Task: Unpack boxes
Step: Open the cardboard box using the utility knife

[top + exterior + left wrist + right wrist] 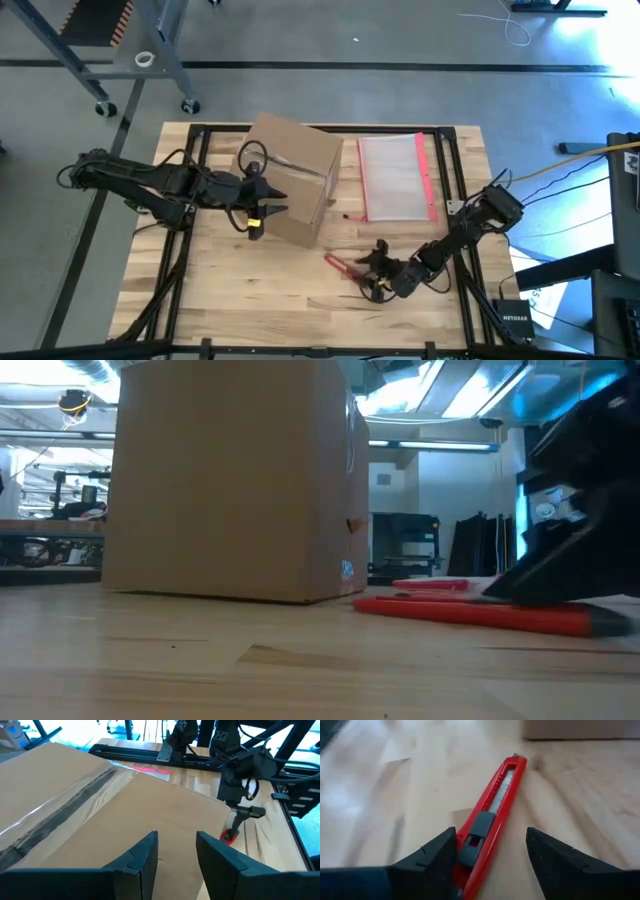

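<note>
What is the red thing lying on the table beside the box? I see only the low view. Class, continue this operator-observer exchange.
Observer: A red utility knife, lying flat; the right gripper straddles its handle end, fingers open.
Operator: Where is the left gripper?
Observer: The left gripper is open, just over the cardboard box, at the top's edge.
Operator: Is the box opened?
Observer: No. The left wrist view shows clear tape along the closed top seam.
</note>
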`<state>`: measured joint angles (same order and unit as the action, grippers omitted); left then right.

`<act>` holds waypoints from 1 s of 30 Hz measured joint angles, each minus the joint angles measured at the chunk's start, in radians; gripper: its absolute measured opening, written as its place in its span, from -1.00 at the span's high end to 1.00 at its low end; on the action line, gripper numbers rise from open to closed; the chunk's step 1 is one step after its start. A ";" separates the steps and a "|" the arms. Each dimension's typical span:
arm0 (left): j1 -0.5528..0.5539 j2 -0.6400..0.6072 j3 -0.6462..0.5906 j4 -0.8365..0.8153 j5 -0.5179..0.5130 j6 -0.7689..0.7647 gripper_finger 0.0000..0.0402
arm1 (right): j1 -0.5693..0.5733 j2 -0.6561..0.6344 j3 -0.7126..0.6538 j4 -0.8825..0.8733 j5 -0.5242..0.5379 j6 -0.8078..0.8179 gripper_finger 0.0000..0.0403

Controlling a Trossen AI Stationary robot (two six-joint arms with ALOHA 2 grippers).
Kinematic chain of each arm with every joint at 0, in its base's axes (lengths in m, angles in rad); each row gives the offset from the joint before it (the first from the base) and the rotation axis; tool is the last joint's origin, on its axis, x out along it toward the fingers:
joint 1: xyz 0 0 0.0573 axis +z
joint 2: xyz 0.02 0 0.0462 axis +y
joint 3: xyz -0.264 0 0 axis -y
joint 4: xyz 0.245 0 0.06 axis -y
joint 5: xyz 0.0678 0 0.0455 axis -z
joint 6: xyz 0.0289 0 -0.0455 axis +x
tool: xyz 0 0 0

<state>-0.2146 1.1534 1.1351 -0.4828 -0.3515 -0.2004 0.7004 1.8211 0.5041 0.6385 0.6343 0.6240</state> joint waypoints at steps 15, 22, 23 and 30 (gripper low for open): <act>0.000 0.011 0.000 0.002 -0.001 0.003 0.37 | 0.059 0.051 0.109 -0.133 0.104 0.095 -0.15; -0.001 0.014 0.000 0.004 0.000 0.001 0.37 | 0.061 0.154 0.109 -0.050 0.189 0.145 -0.15; -0.001 0.014 0.000 0.004 0.000 0.001 0.37 | 0.062 0.160 0.110 -0.047 0.202 0.143 -0.15; -0.002 0.014 0.000 0.005 0.000 -0.002 0.37 | 0.059 0.159 0.110 -0.053 0.199 0.045 -0.15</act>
<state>-0.2161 1.1671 1.1351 -0.4776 -0.3519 -0.2020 0.7597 1.9802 0.6144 0.5855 0.8337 0.6686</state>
